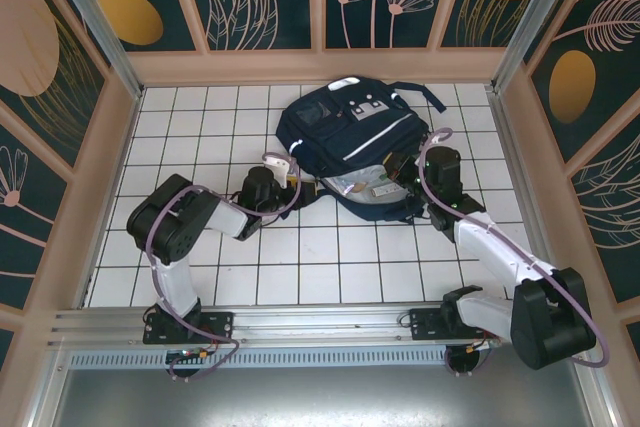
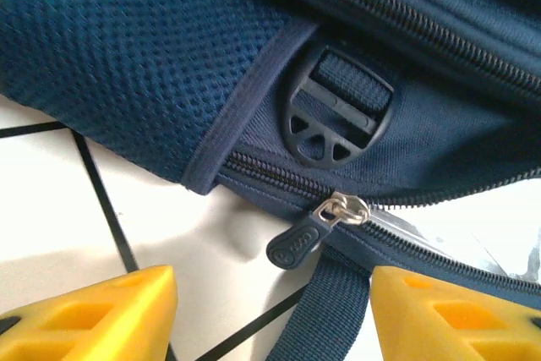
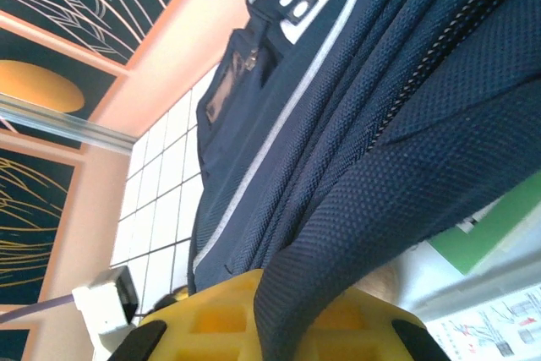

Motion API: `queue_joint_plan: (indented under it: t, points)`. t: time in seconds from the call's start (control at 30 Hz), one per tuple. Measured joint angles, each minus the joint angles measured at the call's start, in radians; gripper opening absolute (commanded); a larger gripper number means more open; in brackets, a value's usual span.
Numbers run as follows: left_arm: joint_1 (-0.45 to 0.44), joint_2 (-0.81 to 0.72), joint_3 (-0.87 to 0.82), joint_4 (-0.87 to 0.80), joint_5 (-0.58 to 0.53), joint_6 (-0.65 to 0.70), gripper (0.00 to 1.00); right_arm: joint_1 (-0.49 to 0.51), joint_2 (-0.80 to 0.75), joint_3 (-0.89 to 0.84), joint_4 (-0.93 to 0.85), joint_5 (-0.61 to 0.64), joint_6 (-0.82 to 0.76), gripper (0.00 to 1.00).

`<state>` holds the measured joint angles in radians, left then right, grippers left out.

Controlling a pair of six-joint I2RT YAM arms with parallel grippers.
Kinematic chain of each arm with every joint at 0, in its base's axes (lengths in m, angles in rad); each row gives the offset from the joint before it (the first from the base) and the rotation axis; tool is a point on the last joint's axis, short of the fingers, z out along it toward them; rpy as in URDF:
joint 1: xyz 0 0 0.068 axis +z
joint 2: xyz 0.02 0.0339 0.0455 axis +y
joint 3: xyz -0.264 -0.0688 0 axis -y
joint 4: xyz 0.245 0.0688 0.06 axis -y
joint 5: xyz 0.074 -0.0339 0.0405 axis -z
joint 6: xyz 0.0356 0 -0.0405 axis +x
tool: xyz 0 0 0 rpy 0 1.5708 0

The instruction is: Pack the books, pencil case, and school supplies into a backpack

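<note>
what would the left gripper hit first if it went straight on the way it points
Most likely the zipper pull on the edge of the backpack, dead ahead between the open fingers of the left gripper; a dark strap lies below that line. Depth is unclear.

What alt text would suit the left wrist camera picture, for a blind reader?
Close-up of a navy backpack on a white tiled table, its zipper pull below a black buckle. Two yellow fingers stand apart at the bottom, a strap between them, gripping nothing.
</note>
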<state>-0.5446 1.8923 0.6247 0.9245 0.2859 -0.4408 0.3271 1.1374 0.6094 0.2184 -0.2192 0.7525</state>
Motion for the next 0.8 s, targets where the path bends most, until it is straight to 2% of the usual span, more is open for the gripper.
queue_joint_plan:
  t: [0.07, 0.37, 0.63, 0.8]
  points:
    - [0.001, 0.031, 0.011, 0.029, 0.035, -0.017, 0.68, 0.0, 0.005, 0.011, 0.0, -0.004, -0.002, 0.05]
    - [0.034, 0.134, 0.042, 0.198, 0.173, -0.131, 0.7, 0.0, 0.012, 0.013, -0.003, -0.011, -0.008, 0.06]
    - [0.042, 0.167, 0.072, 0.231, 0.235, -0.167, 0.73, 0.0, 0.016, 0.013, -0.003, -0.011, -0.008, 0.06]
    - [0.043, 0.18, 0.09, 0.232, 0.266, -0.17, 0.72, 0.0, 0.027, 0.016, -0.003, -0.014, -0.008, 0.07]
